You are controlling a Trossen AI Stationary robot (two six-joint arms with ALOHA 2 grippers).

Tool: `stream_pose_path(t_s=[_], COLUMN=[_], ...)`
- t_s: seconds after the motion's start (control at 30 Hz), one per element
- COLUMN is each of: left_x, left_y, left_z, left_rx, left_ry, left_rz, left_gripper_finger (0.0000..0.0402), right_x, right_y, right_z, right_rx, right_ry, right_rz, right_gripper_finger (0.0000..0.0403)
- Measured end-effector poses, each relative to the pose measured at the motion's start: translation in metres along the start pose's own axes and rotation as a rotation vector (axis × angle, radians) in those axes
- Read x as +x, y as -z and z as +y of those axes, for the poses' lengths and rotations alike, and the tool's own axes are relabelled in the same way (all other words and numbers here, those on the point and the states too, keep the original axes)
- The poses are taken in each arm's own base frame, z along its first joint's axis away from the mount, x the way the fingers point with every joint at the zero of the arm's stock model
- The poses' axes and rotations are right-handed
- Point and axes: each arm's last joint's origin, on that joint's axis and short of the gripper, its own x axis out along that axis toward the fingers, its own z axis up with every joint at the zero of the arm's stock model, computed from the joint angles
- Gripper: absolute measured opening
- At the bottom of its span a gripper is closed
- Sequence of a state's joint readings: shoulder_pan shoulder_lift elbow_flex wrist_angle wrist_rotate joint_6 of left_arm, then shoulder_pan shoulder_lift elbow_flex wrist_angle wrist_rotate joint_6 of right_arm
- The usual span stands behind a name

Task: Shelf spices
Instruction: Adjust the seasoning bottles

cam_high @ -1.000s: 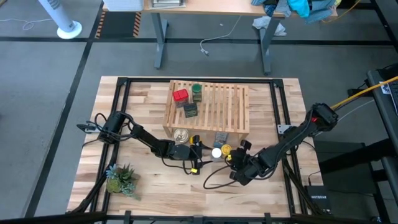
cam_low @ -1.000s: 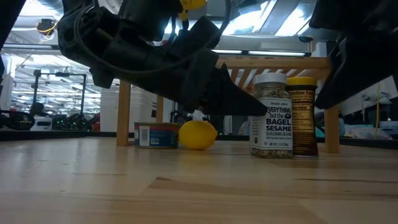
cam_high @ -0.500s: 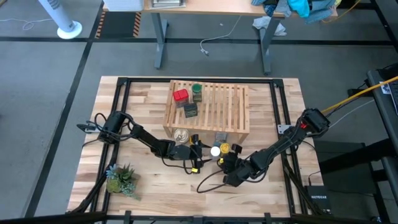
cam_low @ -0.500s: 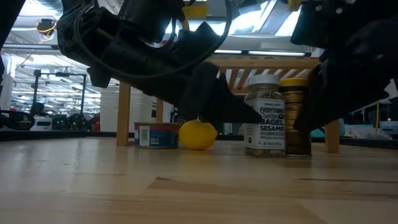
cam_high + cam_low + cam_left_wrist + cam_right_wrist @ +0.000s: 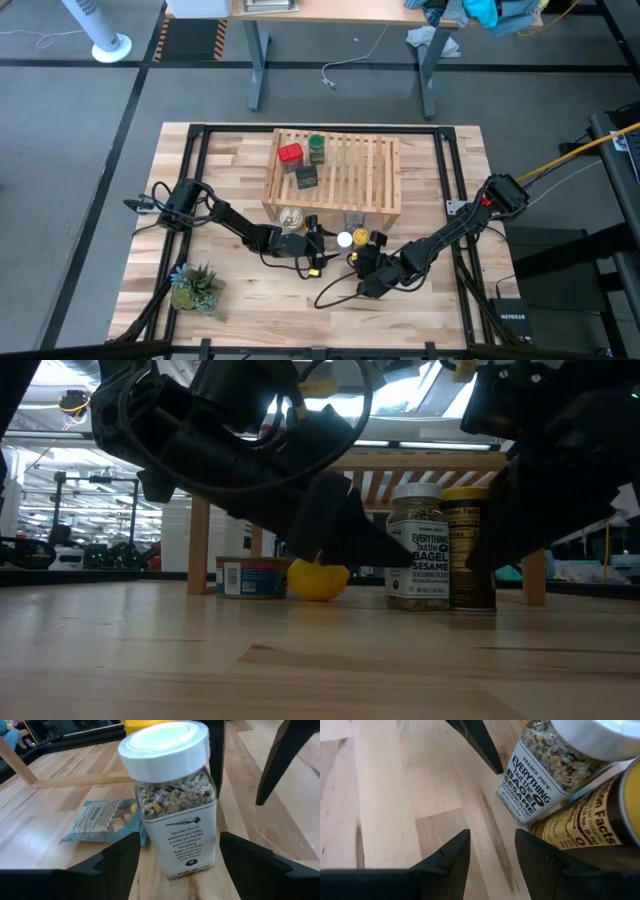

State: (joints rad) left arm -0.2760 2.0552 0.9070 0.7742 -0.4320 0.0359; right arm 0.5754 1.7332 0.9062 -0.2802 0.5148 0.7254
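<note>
Over the last second, swung inward: the right arm's fingers (image 5: 447, 857), now close beside the two jars not yet on the rack. Shifted a little with them in the low view: the clear square jar with a white lid (image 5: 172, 805) and the dark round jar with a yellow lid (image 5: 580, 827), both slid sideways yet upright, side by side. Likely a nudge from that arm, though contact cannot be made out.

Unchanged: the left arm's fingers (image 5: 117, 860), spread wide, one on each side of the white-lidded jar, a gap at both, gripping nothing. Right fingers parted as well, bare wood between them, the yellow-lidded jar just past the tip of one.

Meaning for the task, as a judgement: three of five shelved, two to go, and the white-lidded jar lined up for a grip.

On the light-wood slatted rack (image 5: 350, 170) already: the small red tin (image 5: 290, 153), the green-lidded jar (image 5: 316, 145) and the dark grey tin (image 5: 306, 178).

White-lidded jar: squarish clear body packed with mixed seeds and flakes, printed label, broad smooth cap; standing on the butcher-block surface (image 5: 220, 170) just in front of the rack, a flat blue packet (image 5: 100, 822) lying behind it.
</note>
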Motion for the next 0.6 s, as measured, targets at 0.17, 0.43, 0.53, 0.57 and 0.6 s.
stream_pose_path(t_s=[0.17, 0.43, 0.53, 0.57, 0.6], left_x=[-0.0008, -0.0014, -0.0014, -0.0014, -0.0014], left_y=[-0.0001, -0.0049, -0.0043, -0.0043, -0.0042], left_z=[-0.0018, -0.0046, -0.0046, -0.0047, -0.0047], left_rx=[-0.011, -0.067, -0.064, -0.064, -0.063], left_ry=[0.005, 0.014, 0.014, 0.014, 0.014], left_rz=[-0.001, -0.036, -0.031, -0.03, -0.029], left_gripper_finger=[0.0266, 0.0266, 0.0266, 0.0266, 0.0266], right_x=[0.0001, -0.0001, -0.0001, -0.0002, -0.0001], right_y=[-0.0002, -0.004, -0.0048, -0.0049, -0.0049], right_z=[-0.0001, 0.0027, 0.0034, 0.0034, 0.0034], right_rx=[0.001, 0.025, 0.013, 0.008, 0.008], right_ry=[0.001, -0.017, -0.023, -0.023, -0.023], right_rz=[-0.002, -0.044, -0.052, -0.053, -0.053], right_gripper_finger=[0.016, 0.016, 0.016, 0.016, 0.016])
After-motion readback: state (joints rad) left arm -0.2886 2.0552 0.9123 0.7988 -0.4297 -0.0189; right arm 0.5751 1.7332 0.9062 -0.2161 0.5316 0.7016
